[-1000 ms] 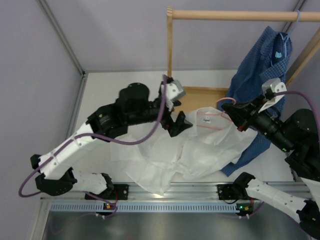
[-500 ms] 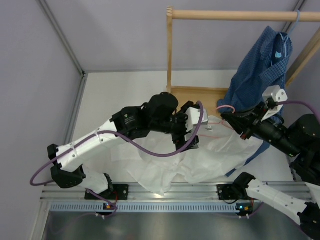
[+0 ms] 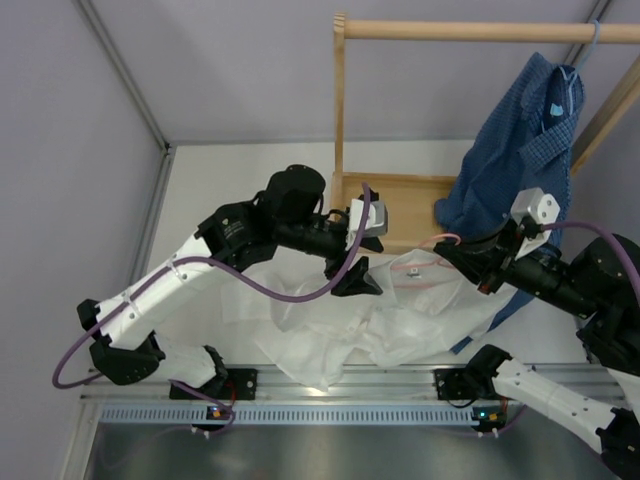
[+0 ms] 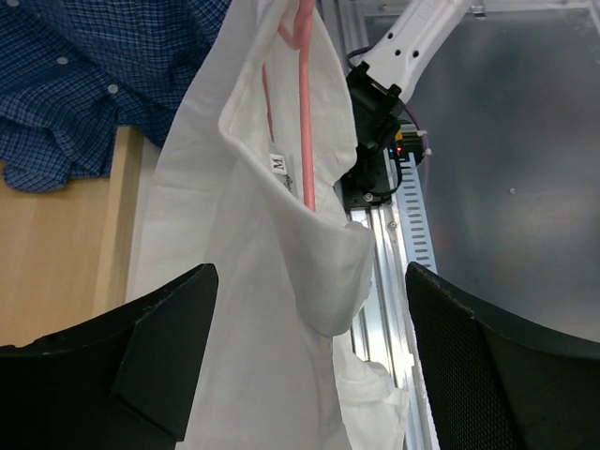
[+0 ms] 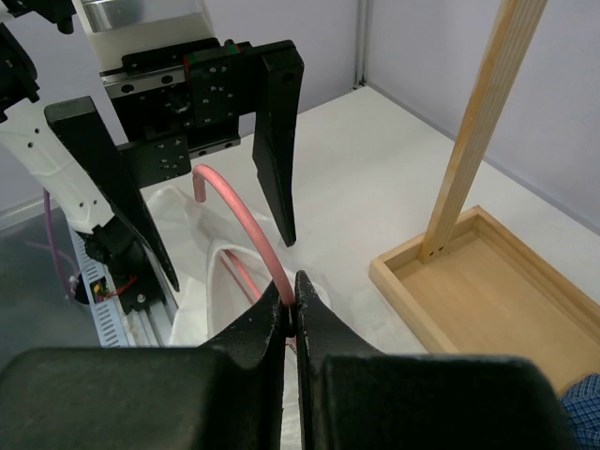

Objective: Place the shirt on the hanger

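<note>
Here, the right gripper point(image 5: 295, 286) was clamped on the hook of the hanger point(image 5: 246, 223); the left gripper point(image 4: 311, 274) stood with jaws apart, facing the collar of the shirt point(image 4: 234, 375).

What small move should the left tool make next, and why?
Probably lower a little and close on the collar edge of the shirt. The left tool hangs with its jaws open on either side of the collar fold, while the right tool is shut on the hanger, whose pink wire sits inside the collar.
</note>
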Controlling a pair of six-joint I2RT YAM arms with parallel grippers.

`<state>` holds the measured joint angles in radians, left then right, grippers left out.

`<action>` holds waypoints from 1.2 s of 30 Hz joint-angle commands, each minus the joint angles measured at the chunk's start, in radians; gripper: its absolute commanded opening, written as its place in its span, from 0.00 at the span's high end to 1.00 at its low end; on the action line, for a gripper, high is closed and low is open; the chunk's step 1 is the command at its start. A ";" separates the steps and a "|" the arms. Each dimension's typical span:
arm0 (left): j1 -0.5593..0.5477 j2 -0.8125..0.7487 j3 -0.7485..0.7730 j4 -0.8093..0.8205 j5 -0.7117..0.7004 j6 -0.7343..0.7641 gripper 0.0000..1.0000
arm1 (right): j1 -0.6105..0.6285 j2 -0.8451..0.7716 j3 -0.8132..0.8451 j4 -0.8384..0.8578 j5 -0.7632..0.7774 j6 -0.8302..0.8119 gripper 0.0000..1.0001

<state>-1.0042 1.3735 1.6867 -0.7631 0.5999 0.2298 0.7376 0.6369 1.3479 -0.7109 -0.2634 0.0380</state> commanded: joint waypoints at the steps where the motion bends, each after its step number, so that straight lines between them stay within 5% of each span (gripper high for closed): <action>1: -0.001 0.028 -0.005 0.038 0.116 -0.007 0.16 | 0.006 0.012 0.023 0.039 -0.042 -0.016 1.00; 3: -0.002 0.045 -0.004 0.039 0.132 -0.012 0.17 | 0.006 0.018 0.028 0.041 -0.040 -0.016 1.00; 6: -0.001 0.062 -0.002 0.039 0.138 -0.014 0.36 | 0.008 0.020 0.027 0.053 -0.049 -0.010 1.00; 7: -0.002 0.067 0.001 0.039 0.136 -0.014 0.60 | 0.006 0.020 0.023 0.059 -0.054 -0.006 1.00; 10: -0.001 0.082 0.010 0.039 0.117 -0.018 1.00 | 0.006 0.012 0.007 0.097 -0.071 0.017 1.00; 16: -0.001 0.052 0.001 0.039 0.123 0.002 1.00 | 0.008 -0.011 -0.026 0.119 -0.048 0.040 0.99; 17: 0.003 0.032 -0.004 0.039 0.127 0.011 1.00 | 0.006 -0.025 -0.030 0.108 -0.040 0.031 0.88; 18: 0.006 0.021 -0.005 0.035 0.144 0.016 1.00 | 0.008 -0.034 -0.030 0.056 -0.028 0.020 0.49; 19: 0.010 0.013 -0.004 0.024 0.156 0.022 1.00 | 0.008 -0.045 -0.023 0.016 -0.013 0.008 0.42; 25: 0.013 -0.051 -0.018 -0.028 0.245 0.046 1.00 | 0.008 -0.157 0.123 -0.344 -0.020 -0.136 0.32; 27: 0.010 -0.074 -0.027 -0.028 0.282 0.060 1.00 | 0.014 -0.192 0.131 -0.383 -0.063 -0.179 0.26; 36: -0.002 -0.082 -0.013 -0.028 0.327 0.046 1.00 | 0.028 -0.117 0.108 -0.407 -0.293 -0.173 0.31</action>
<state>-1.0000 1.3056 1.6638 -0.8242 0.8604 0.2615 0.7528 0.4541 1.4731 -1.0687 -0.4206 -0.1146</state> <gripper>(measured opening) 0.093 0.710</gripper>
